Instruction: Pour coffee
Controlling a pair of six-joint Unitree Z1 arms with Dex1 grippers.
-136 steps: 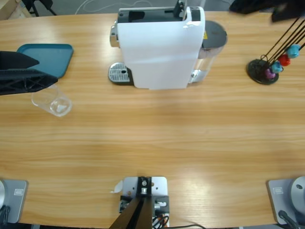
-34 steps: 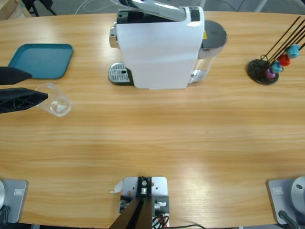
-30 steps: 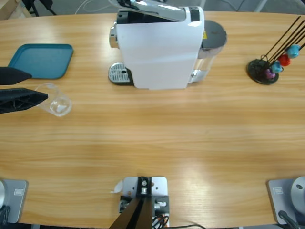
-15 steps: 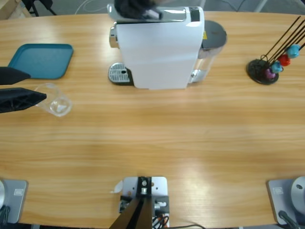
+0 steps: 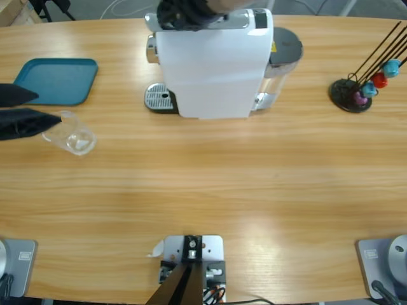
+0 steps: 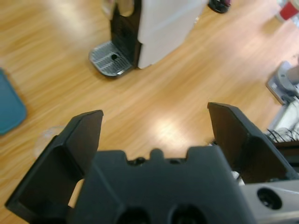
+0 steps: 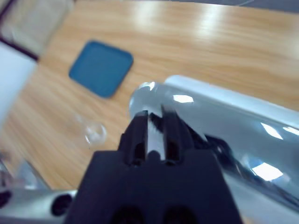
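Risk is sitting at the far side: the right gripper (image 5: 184,13), jaws nearly closed on the coffee machine (image 5: 213,63)'s silver lever (image 7: 219,126), may be slipping off that polished metal. No coffee is showing anywhere; the empty glass (image 5: 70,132) is standing left, near the teal tray (image 5: 57,79). The left gripper (image 6: 154,135) is gaping wide, holding nothing, beside the glass. Against half a second ago, it is sitting slightly farther back.
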